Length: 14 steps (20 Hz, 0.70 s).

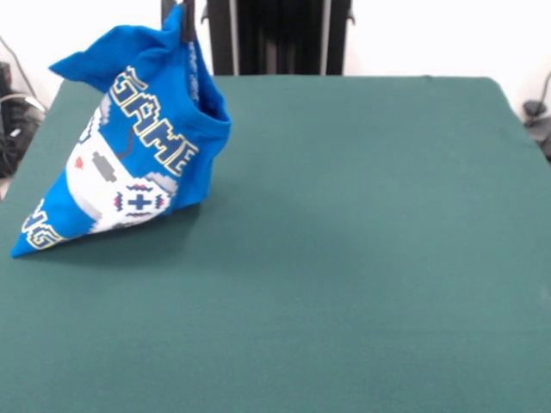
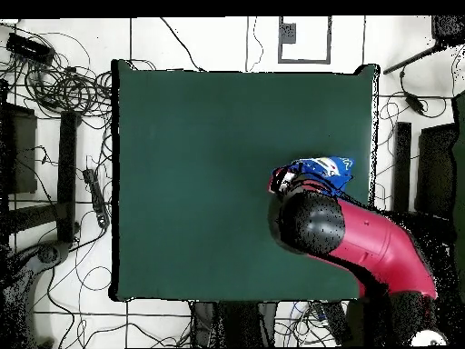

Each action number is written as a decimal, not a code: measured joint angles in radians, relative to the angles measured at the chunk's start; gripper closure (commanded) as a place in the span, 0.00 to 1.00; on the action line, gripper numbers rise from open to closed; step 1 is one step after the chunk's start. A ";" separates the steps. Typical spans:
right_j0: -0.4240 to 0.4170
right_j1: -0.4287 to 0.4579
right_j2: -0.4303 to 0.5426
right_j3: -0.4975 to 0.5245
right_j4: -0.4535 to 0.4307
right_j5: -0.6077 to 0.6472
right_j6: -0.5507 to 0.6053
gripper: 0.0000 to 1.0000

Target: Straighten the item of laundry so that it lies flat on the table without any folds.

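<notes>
The item of laundry (image 1: 138,155), a bright blue T-shirt with white lettering and a pixel graphic, is pulled up into a tent at the far left of the table (image 1: 362,224). Its peak hangs from my gripper (image 1: 186,24), which is shut on the cloth at the picture's top edge. The shirt's lower corner (image 1: 30,241) and bottom hem rest on the green cloth. In the overhead view the item of laundry (image 2: 323,168) shows as a small bunch near the right edge of the table (image 2: 209,164). The red arm (image 2: 381,245) covers the gripper there.
The shirt stands close to the table's left edge (image 1: 34,146) in the front view. Cables (image 2: 68,86) and dark gear lie on the floor around the table. The arm's black head (image 2: 307,223) hangs over the table's right part in the overhead view.
</notes>
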 measured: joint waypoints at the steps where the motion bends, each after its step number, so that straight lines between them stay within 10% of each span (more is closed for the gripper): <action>1: 0.014 0.000 -0.009 0.000 0.009 0.000 0.005 1.00; 14: 0.143 0.006 -0.105 0.000 0.096 0.000 0.096 1.00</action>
